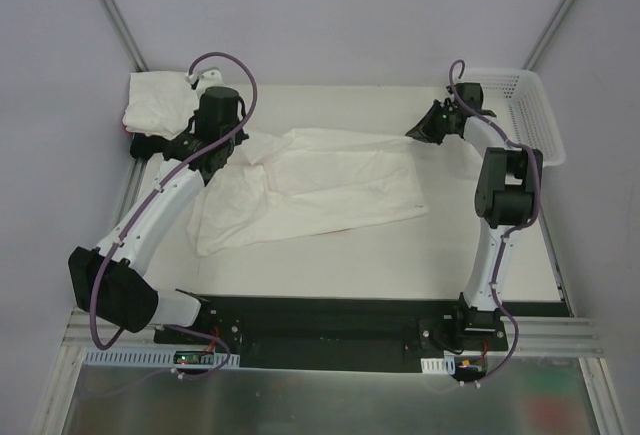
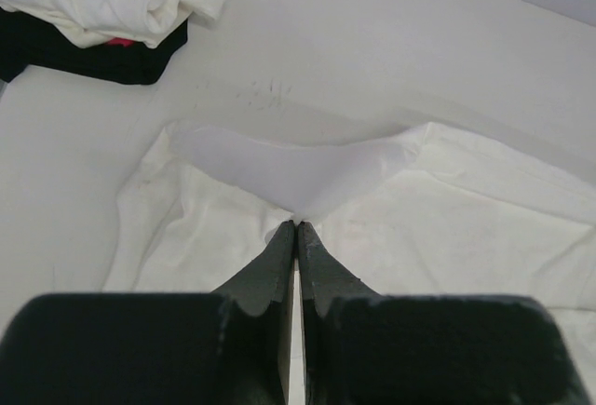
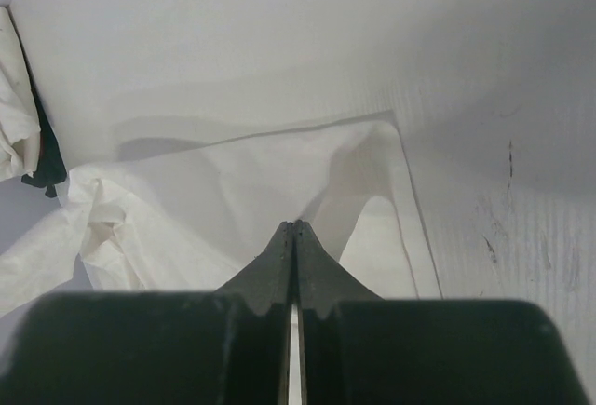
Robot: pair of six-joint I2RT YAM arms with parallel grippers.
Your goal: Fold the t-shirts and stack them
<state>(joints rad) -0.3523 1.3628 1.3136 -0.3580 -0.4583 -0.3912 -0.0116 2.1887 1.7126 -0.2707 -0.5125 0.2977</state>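
We see a thin white t-shirt [image 1: 330,190] of soft, creased cloth spread loosely across the middle of the matte white worktop [image 1: 350,260], its left part trailing in long wrinkles toward the near edge. The left fingers [image 2: 295,229], dark tapering wedges, are pressed together on a fold at the shirt's far left side. The cloth hangs down from their tips, which hold it up off the worktop, while the rest lies rumpled on the worktop to either side. The right fingers [image 3: 294,228], of the same dark pointed shape, are likewise clenched on the shirt at its far right corner. There the fabric lifts off the worktop in a tented ridge running to their tips, with a shadowed hollow beside it. In the far left corner, beyond the left fingers and not touching them, sits a pile of t-shirts [image 1: 155,105]: crumpled white cloth on top, black cloth [image 2: 93,60] beneath, and a sliver of red [image 2: 119,42] between. A white plastic mesh basket [image 1: 535,115] stands at the far right edge.
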